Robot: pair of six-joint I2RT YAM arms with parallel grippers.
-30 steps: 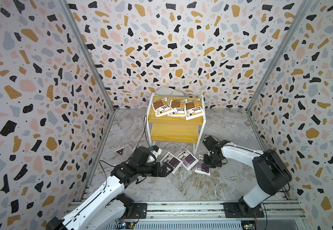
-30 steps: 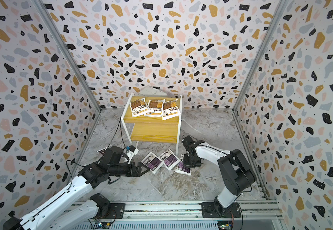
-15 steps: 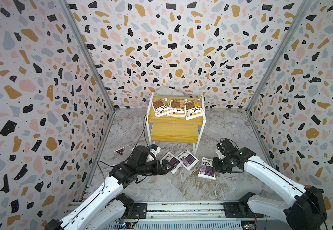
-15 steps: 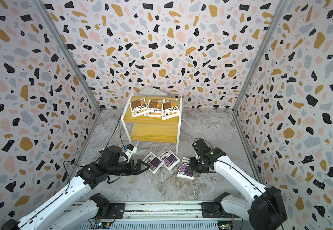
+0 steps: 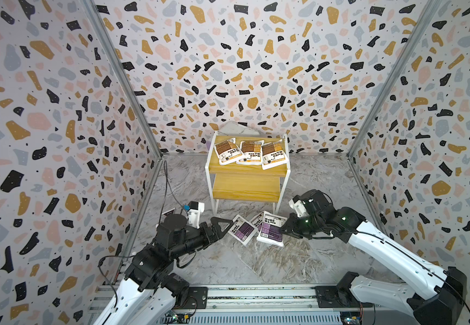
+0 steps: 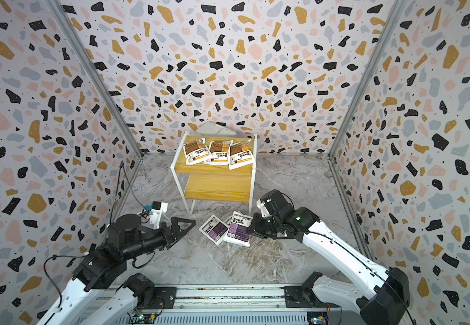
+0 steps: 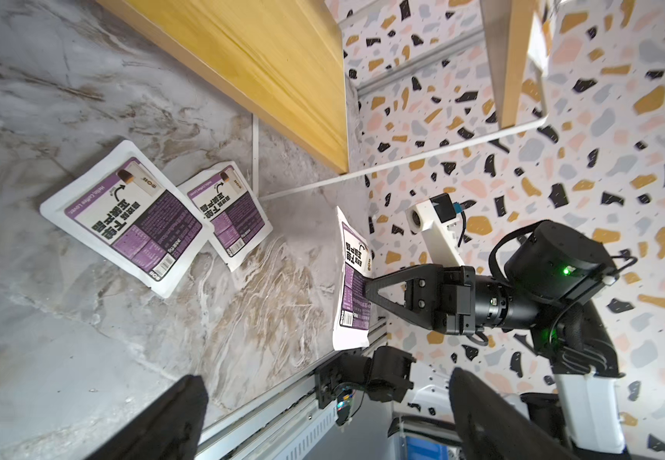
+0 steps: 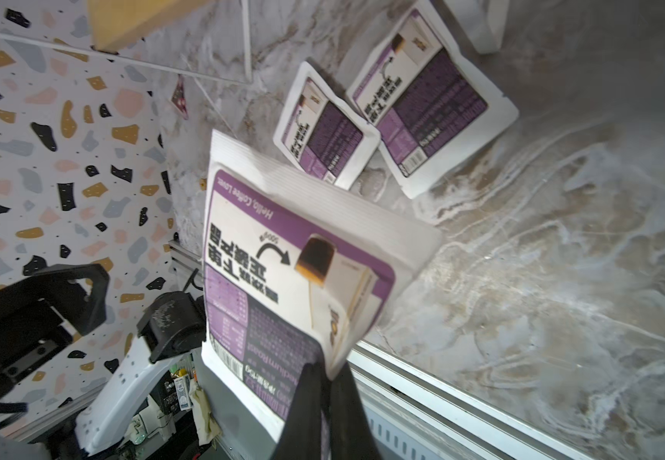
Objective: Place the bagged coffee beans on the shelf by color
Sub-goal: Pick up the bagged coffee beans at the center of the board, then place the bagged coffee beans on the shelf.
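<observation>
The shelf (image 5: 245,170) (image 6: 214,172) stands at the back of the floor. Three brown-labelled bagged coffee beans (image 5: 251,152) (image 6: 219,152) lie in a row on its upper board; the lower board (image 5: 246,187) (image 7: 263,59) is bare. My right gripper (image 5: 284,229) (image 6: 252,228) (image 8: 322,406) is shut on a purple pouch (image 5: 269,232) (image 7: 352,278) (image 8: 283,271), held raised and tilted in front of the shelf. Two more purple pouches (image 5: 241,230) (image 7: 127,217) (image 7: 227,213) (image 8: 430,95) lie flat on the floor, overlapping. My left gripper (image 5: 225,223) (image 6: 186,223) (image 7: 322,430) is open and holds nothing, just left of them.
A small card with a triangle mark (image 5: 169,211) lies near the left wall; a white boxy device with a cable (image 5: 195,206) is mounted on my left wrist. A grey slab (image 5: 236,130) leans behind the shelf. Patterned walls close in three sides; the metal rail (image 5: 256,292) runs along the front.
The right arm has stretched out from its folded pose and raised the purple pouch off the floor, bringing it left over the other purple pouches. The left gripper has risen and turned.
</observation>
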